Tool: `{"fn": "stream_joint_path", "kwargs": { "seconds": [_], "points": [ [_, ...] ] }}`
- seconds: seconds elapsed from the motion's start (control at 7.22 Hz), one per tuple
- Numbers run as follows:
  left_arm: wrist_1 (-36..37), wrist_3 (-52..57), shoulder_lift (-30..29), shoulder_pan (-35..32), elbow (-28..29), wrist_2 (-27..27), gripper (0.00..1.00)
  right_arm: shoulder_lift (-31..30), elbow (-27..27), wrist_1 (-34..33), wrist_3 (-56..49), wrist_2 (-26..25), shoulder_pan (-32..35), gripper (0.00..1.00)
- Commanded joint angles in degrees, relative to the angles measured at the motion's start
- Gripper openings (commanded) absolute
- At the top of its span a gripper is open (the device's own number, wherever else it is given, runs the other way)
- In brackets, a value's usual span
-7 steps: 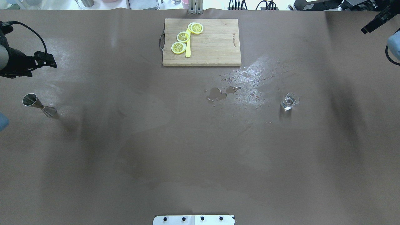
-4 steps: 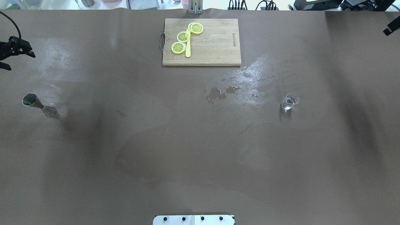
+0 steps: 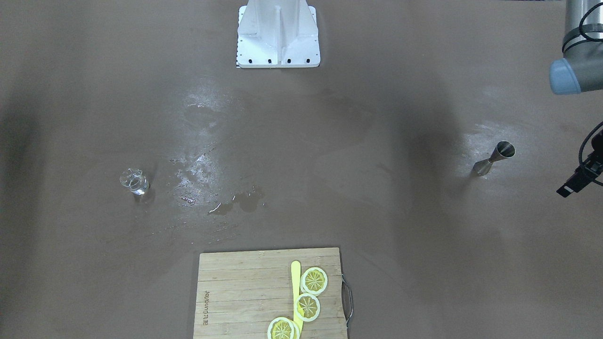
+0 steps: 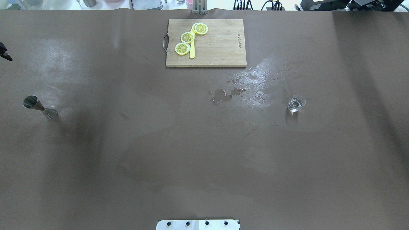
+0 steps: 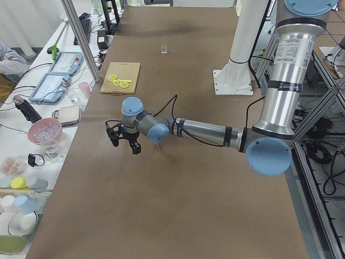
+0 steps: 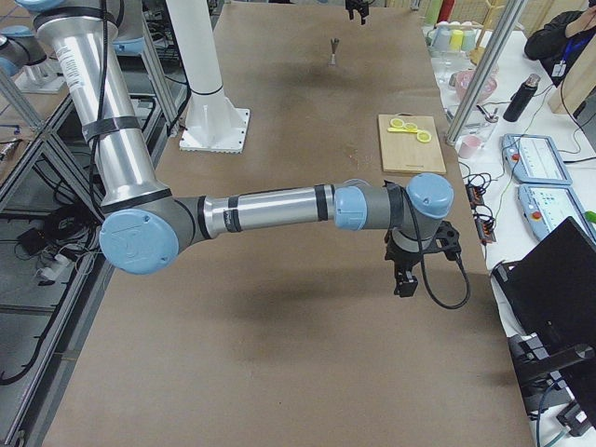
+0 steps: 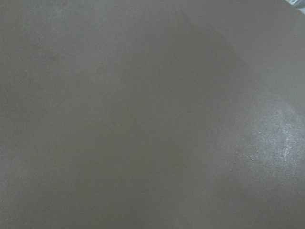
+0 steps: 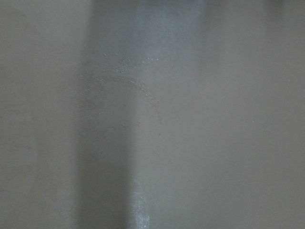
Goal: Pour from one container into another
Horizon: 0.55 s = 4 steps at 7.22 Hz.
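Observation:
The clear glass cup [image 4: 296, 103] stands upright on the table's right half, with a little liquid in it, also seen in the front-facing view [image 3: 133, 182]. The steel jigger [image 4: 40, 107] stands upright far off on the left half [image 3: 494, 159]. My left gripper [image 5: 124, 144] hovers beyond the jigger near the table's left edge, fingers apart and holding nothing; only a sliver of it shows overhead [image 4: 4, 53]. My right gripper [image 6: 410, 272] hangs over the table's right end, away from the cup, open and holding nothing. Both wrist views show only bare table.
A wooden cutting board [image 4: 220, 48] with lemon slices [image 4: 187, 37] and a yellow knife lies at the far middle. A spilled puddle [image 4: 227, 95] and wet streaks lie between board and cup. The robot's white base [image 3: 278, 35] stands at the near edge.
Both arms have drawn outward. The left gripper slid off to the overhead view's left edge, and the right gripper left that view at the upper right. Cup and jigger have not moved.

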Motion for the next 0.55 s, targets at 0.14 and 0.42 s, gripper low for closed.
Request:
{"fn": "stream_joint_path", "kwargs": {
  "seconds": [0.14,0.42],
  "points": [
    [-0.3,9.2,6.5,-3.3,0.4,-7.4,0.99,-8.4,4.0,1.3,-1.4,1.1,3.9,1.0],
    [-0.2,17.9,8.0,-4.5,-0.1,-7.4,0.99,-8.9,4.2,1.6,-1.5,-0.6,3.8,1.0]
  ]
}}
